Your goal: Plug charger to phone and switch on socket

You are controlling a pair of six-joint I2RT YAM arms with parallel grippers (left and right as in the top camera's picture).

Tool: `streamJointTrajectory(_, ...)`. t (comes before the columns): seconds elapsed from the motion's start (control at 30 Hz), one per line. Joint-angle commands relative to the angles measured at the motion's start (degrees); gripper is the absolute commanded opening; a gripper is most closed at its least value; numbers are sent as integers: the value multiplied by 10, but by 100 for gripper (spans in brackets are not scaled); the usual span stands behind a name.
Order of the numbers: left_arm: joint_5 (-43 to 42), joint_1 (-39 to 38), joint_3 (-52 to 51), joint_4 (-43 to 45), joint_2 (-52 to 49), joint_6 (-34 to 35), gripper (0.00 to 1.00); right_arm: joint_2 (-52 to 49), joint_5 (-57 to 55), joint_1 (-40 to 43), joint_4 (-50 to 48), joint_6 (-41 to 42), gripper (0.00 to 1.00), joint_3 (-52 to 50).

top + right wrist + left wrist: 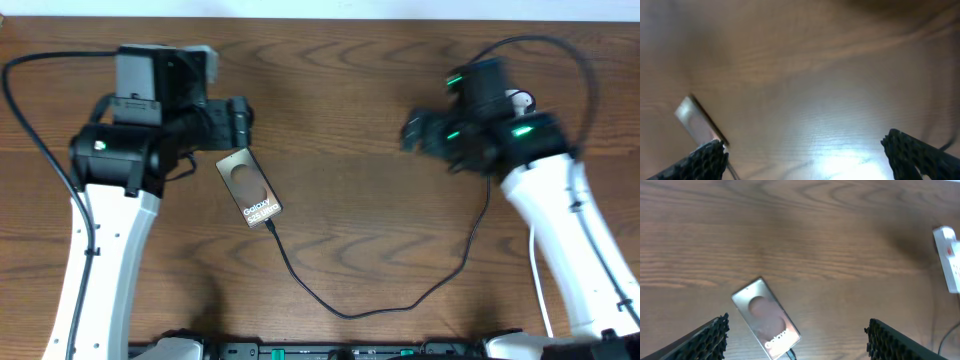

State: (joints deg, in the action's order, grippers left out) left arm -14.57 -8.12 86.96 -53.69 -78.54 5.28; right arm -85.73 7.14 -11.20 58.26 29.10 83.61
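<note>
Below the left tool (243, 120), as the overhead camera shows it, the phone (250, 190) lies flat and slantwise on the brown wooden table (340, 80). Its screen faces up, with white lettering and a brownish oval. The charger (350, 314) is a thin black cable. Its tip touches the phone's lower short edge, then it sags toward the near table edge and climbs to pass under the right arm. Whether the tip is fully seated cannot be told. The right tool (412, 130) is blurred and hangs well apart from the phone, over bare wood.

Between the two ribbed fingers (705, 340) of the left tool, the left wrist camera shows the phone closer to the left one. It is silver-edged and tilted, and the black plug meets its near end. This tool is spread wide and holds nothing. Far off to its right, the socket (951, 257) lies at the picture's edge as a narrow white strip with a red mark. Part of it is cut off by the frame.

Beside the left finger (700, 162) of the right tool (805, 142), the right wrist camera gives a blurred view of the phone as a pale slanted slab. A thin dark line leaves it near that finger. This tool is also spread wide and empty, and only glare-lit wood lies between its fingers.
</note>
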Motion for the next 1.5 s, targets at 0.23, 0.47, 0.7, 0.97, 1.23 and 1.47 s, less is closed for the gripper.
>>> streamJointTrajectory(0.23, 22, -59, 0, 1, 2, -10, 86, -64, 202, 366, 115, -214, 99, 208)
streamJointTrajectory(0.47, 22, -59, 0, 2, 2, -10, 86, -189, 226, 423, 196, -433, 99, 234)
streamJointTrajectory(0.7, 22, -59, -2, -5, 2, -10, 86, -314, 125, 420, 210, -274, 99, 234)
streamJointTrajectory(0.97, 22, -59, -2, -10, 2, -10, 86, -358, 242, 409, 123, -386, 99, 234)
streamJointTrajectory(1.23, 22, -59, -2, -14, 2, -10, 87, -359, 221, 389, -15, -431, 99, 234)
streamJointTrajectory(1.47, 22, -59, -2, -16, 1, -9, 86, -365, 219, 372, -34, -435, 99, 221)
